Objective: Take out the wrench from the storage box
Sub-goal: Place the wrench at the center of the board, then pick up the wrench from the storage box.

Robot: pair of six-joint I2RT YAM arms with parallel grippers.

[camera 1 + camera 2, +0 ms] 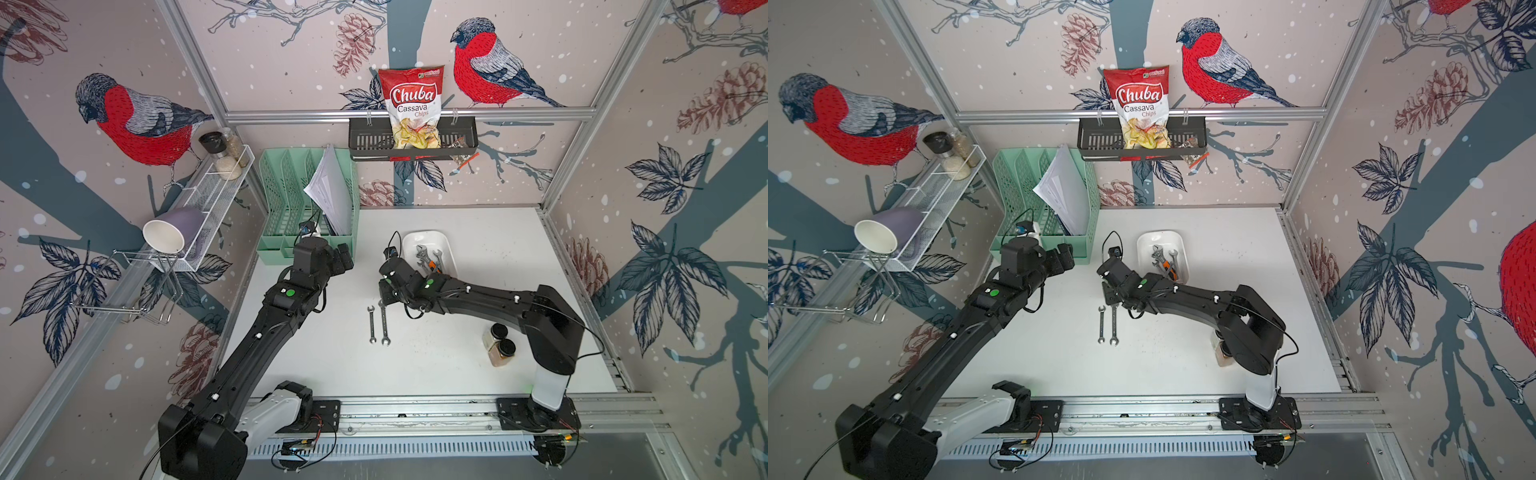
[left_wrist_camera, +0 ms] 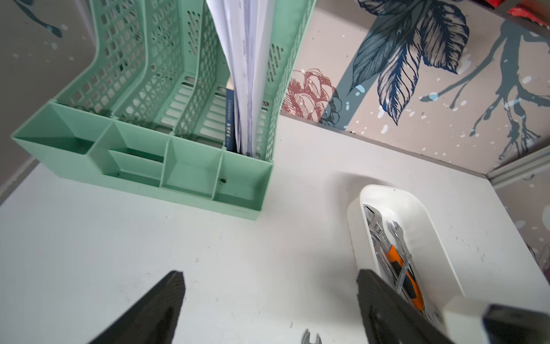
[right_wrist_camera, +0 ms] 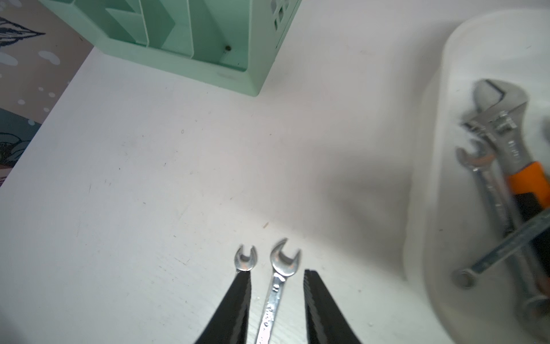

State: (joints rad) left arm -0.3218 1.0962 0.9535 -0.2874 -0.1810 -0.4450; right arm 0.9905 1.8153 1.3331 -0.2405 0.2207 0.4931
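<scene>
Right gripper (image 3: pixel 276 271): jaws partly open, well above a wrench (image 3: pixel 273 297) that lies flat on the counter (image 3: pixel 134 193), no visible contact; wrench long axis parallel to the fingers (image 3: pixel 235 306). Storage box (image 1: pixel 426 239), holding more wrenches (image 3: pixel 488 190), sits just beyond the gripper; right arm is nearer.

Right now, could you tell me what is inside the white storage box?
The storage box holds an orange-handled adjustable wrench and at least two plain spanners. The right arm covers its near end in both top views.
</scene>
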